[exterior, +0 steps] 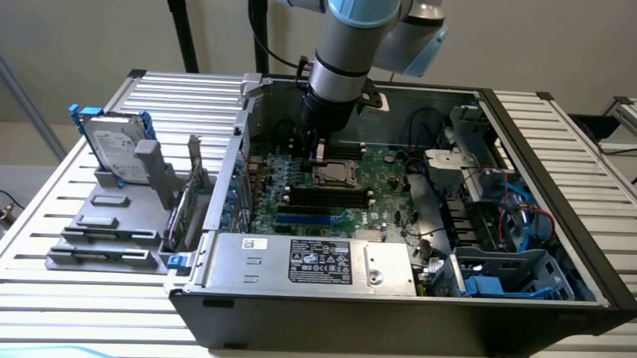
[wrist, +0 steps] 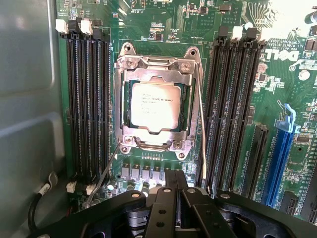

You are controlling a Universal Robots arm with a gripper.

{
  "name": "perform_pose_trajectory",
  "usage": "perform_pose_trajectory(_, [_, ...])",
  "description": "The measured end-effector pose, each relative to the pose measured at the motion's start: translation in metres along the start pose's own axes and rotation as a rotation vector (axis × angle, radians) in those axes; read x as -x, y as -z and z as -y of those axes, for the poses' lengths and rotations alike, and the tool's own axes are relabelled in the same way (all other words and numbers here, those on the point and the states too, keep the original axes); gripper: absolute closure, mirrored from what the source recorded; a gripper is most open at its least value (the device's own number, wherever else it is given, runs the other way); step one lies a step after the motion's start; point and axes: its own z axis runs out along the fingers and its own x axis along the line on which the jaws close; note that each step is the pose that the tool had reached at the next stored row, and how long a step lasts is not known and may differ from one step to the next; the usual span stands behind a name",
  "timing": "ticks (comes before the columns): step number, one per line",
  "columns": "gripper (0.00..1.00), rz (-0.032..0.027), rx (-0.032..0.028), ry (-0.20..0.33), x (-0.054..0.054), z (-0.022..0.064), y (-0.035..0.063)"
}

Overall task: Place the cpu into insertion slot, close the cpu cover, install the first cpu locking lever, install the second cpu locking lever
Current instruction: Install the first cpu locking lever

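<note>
1 cpu (wrist: 154, 104) sits flat in the insertion slot (wrist: 127, 114), label up. cpu cover (wrist: 157, 67) is down over it: the frame rests on the chip's edges and the chip shows through the square opening.

2 wire locking levers are in sight. first lever (wrist: 104, 173) angles away from a socket corner across the foot of the wrist view's left memory slots (wrist: 86, 99), clearly unlatched, its free end near the gripper body. second lever (wrist: 201, 124) runs straight along the opposite side of the socket, just beside the other memory bank; can't tell if it's hooked.

gripper (wrist: 175, 174) hovers over the motherboard (wrist: 277, 79) just off the socket edge, fingers (wrist: 168, 191) pressed together, holding nothing.

Exterior view: the arm reaches down into the open PC case (exterior: 557, 134), which lies on the slatted tabletop (exterior: 189, 86). A hard drive (exterior: 112, 145) stands in a grey holder at the exterior view's left.
</note>
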Motion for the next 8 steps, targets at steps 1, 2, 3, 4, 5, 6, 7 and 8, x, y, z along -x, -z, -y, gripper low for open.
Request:
perform_pose_trajectory(1, [0.89,0.0,0.0,0.0,0.0,0.0,0.0])
perform_pose_trajectory(2, [0.89,0.0,0.0,0.0,0.0,0.0,0.0])
perform_pose_trajectory(3, [0.89,0.0,0.0,0.0,0.0,0.0,0.0])
perform_pose_trajectory(4, [0.89,0.0,0.0,0.0,0.0,0.0,0.0])
perform_pose_trajectory(5, [0.89,0.0,0.0,0.0,0.0,0.0,0.0])
perform_pose_trajectory(6, [0.89,0.0,0.0,0.0,0.0,0.0,0.0])
perform_pose_trajectory(7, [0.89,0.0,0.0,0.0,0.0,0.0,0.0])
perform_pose_trajectory(8, [0.89,-0.0001,0.0,0.0,0.0,0.0,0.0])
